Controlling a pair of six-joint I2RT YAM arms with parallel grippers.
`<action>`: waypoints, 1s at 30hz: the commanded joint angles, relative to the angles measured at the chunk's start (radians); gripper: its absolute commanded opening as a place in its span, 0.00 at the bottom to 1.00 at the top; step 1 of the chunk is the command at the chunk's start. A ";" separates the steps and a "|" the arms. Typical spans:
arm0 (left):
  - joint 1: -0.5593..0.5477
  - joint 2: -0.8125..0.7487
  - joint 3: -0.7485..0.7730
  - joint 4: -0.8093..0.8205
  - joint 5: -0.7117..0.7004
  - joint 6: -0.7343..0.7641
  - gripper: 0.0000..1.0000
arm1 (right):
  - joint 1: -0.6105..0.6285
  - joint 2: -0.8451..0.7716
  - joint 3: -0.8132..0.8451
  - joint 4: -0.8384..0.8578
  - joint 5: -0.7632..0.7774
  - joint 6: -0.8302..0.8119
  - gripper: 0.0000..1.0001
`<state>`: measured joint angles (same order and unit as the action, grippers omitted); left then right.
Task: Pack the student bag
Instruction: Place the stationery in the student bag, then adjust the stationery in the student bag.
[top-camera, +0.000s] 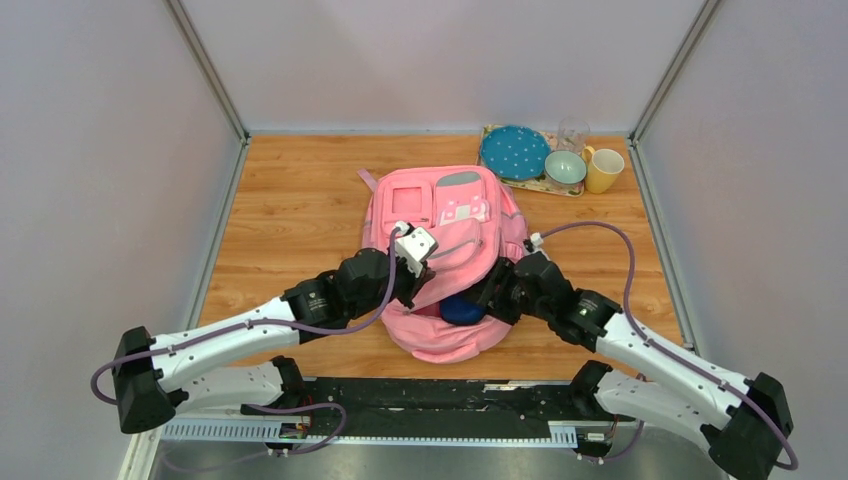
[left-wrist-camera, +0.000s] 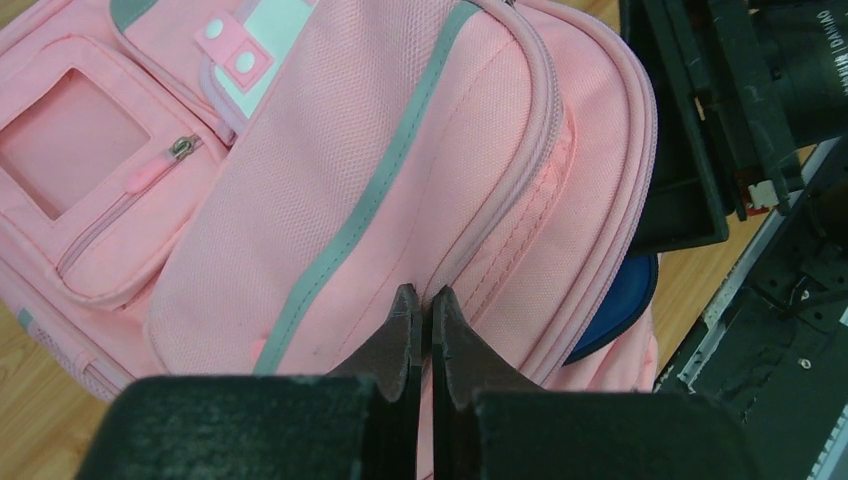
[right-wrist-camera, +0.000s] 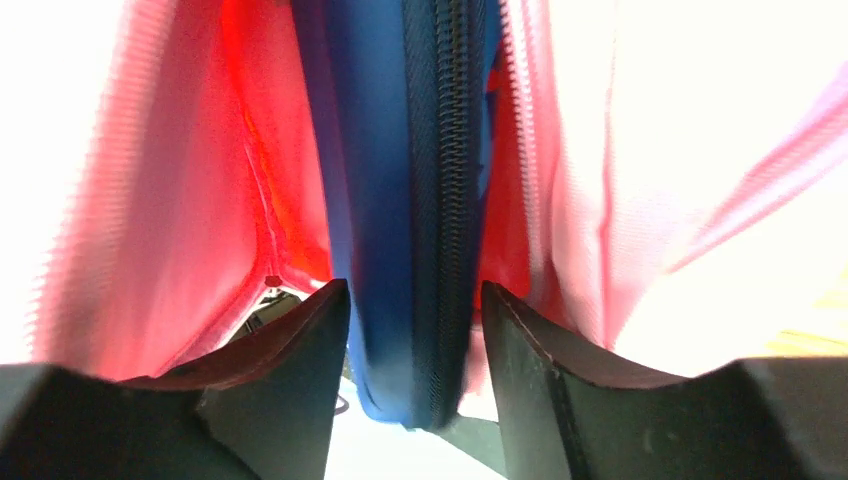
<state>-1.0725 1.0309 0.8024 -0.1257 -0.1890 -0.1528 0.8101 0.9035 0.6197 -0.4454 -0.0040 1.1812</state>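
The pink student bag (top-camera: 440, 235) lies flat on the wooden table, its opening facing my arms. My left gripper (left-wrist-camera: 421, 298) is shut on a fold of the bag's upper flap next to the zip and holds it up; the top view shows this gripper (top-camera: 413, 283) at the opening's left side. A navy blue zip case (right-wrist-camera: 420, 150) stands half inside the opening, red-pink lining (right-wrist-camera: 180, 180) on both sides of it. My right gripper (right-wrist-camera: 415, 290) straddles the case's near end, open, with a gap at each finger. The case's corner (left-wrist-camera: 620, 300) pokes out from under the flap.
A tray (top-camera: 548, 186) at the back right carries a teal dotted plate (top-camera: 513, 152), a small bowl (top-camera: 565, 168) and a clear glass (top-camera: 573, 133); a yellow mug stands just right of the tray. Grey walls close in the table on three sides. My right arm (left-wrist-camera: 720, 100) crowds the bag's right side.
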 joint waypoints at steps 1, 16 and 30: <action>-0.003 -0.058 -0.008 0.064 -0.046 -0.036 0.00 | -0.012 -0.136 -0.051 -0.038 0.044 -0.058 0.65; -0.003 -0.028 -0.006 0.077 -0.015 -0.083 0.00 | 0.055 -0.356 -0.160 0.080 -0.018 0.032 0.54; -0.003 -0.019 -0.003 0.067 -0.015 -0.090 0.00 | 0.205 -0.146 -0.084 0.053 0.170 0.092 0.00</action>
<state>-1.0775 1.0252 0.7784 -0.1318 -0.1806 -0.2039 0.9775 0.7341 0.4755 -0.4061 0.0761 1.2610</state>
